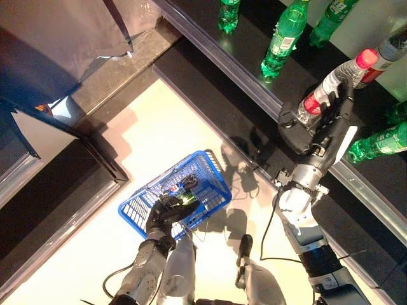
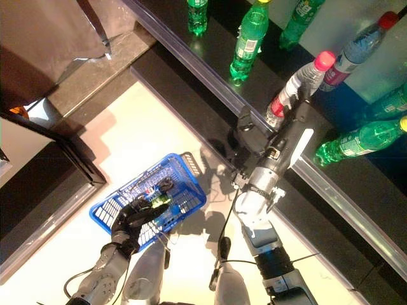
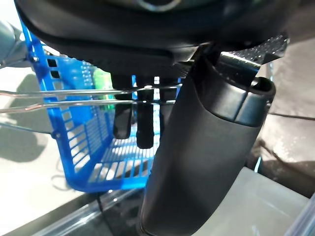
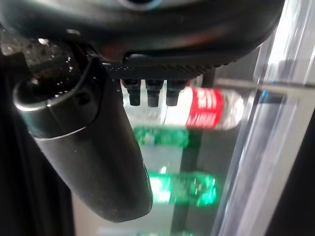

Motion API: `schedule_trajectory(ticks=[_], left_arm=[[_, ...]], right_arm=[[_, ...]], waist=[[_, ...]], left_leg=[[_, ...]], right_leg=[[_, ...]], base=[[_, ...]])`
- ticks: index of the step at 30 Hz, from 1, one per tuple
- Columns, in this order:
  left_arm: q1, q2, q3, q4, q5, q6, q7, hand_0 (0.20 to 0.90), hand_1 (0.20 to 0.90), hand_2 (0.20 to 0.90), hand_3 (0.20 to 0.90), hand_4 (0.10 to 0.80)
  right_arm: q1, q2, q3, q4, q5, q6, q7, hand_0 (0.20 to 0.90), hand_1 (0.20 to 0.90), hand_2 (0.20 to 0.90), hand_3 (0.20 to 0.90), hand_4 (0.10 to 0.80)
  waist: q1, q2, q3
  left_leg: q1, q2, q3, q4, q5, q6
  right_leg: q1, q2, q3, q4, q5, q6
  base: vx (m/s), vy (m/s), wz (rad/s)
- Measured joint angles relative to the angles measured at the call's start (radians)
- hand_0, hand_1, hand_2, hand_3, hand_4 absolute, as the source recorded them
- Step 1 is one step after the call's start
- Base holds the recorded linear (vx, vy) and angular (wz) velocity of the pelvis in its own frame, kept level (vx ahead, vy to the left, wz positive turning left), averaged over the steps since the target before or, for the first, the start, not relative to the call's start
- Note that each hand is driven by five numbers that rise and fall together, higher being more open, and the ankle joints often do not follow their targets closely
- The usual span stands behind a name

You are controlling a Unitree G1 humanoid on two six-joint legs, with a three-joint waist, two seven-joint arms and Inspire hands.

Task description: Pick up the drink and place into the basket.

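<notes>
A pale floor (image 1: pixel 152 133) runs between dark glossy steps on the left and a black shelf (image 1: pixel 210 44) with a metal front rail on the far right, where bottles stand.

A blue basket (image 1: pixel 137 210) hangs above the floor near the robot's left side. The left hand (image 1: pixel 166 213) is at the basket's near rim, with its fingers (image 3: pixel 129 120) curled over the thin wire handle (image 3: pixel 59 92); the left wrist view shows the handle running across them with the blue mesh wall behind. A few small items lie inside the basket, one green, too small to name.

The right hand (image 1: pixel 324 121) is raised to the shelf on the right. It is up against a clear drink bottle (image 2: pixel 299 79) with a pink cap and a red label, which stands on the shelf just behind the rail. In the right wrist view the fingers (image 4: pixel 153 92) lie across the bottle's body beside its red label and the thumb stands out to one side; they are not closed round the bottle.

Other bottles stand on the shelf: 3 green bottles (image 1: pixel 285 35) farther left along it, a second clear bottle (image 2: pixel 362 44) with a red cap just to the right, and another green bottle (image 2: pixel 356 143) with a yellow cap on the near right.
</notes>
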Motion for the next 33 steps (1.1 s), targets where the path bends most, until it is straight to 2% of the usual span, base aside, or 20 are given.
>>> schedule_trajectory(ticks=[7, 12, 22, 33], left_arm=[[-0.020, 0.009, 0.001, 0.000, 0.000, 0.000, 0.003, 0.300, 0.300, 0.300, 0.200, 0.100], [-0.034, 0.009, -0.005, 0.000, 0.000, 0.000, 0.005, 0.300, 0.300, 0.300, 0.200, 0.100], [-0.056, 0.007, -0.014, 0.009, 0.000, 0.000, 0.013, 0.300, 0.300, 0.300, 0.200, 0.100], [-0.102, 0.008, -0.017, 0.034, 0.000, 0.002, 0.013, 0.300, 0.300, 0.300, 0.200, 0.100]], right_arm=[[-0.058, 0.000, -0.065, 0.046, 0.007, 0.033, -0.178, 0.900, 0.900, 0.900, 0.900, 0.800], [-0.099, 0.000, -0.067, 0.046, 0.004, 0.044, -0.240, 0.900, 0.900, 0.900, 0.900, 0.800], [-0.125, -0.004, -0.064, 0.052, 0.048, 0.046, -0.144, 0.900, 0.900, 0.900, 0.900, 0.800], [-0.292, -0.056, -0.065, 0.195, 0.167, 0.053, -0.007, 0.900, 0.900, 0.900, 0.900, 0.800]], waist=[[0.003, 0.002, 0.015], [0.003, 0.002, 0.019], [0.000, 0.002, 0.025], [0.003, 0.002, 0.026]], left_leg=[[-0.013, -0.002, 0.002, -0.001, 0.001, 0.001], [-0.024, -0.002, 0.005, -0.003, 0.001, 0.001], [-0.045, 0.001, 0.010, -0.002, 0.001, 0.001], [-0.089, -0.002, 0.007, -0.001, 0.005, 0.006]], right_leg=[[-0.012, -0.001, 0.002, -0.009, 0.006, 0.002], [-0.024, -0.003, 0.007, -0.015, 0.012, 0.002], [-0.051, -0.002, 0.008, -0.012, 0.016, 0.003], [-0.095, -0.004, 0.006, -0.007, 0.020, 0.003]], base=[[0.005, -0.003, -0.01], [0.017, 0.011, -0.04], [0.008, -0.005, -0.03], [0.000, 0.000, 0.00]])
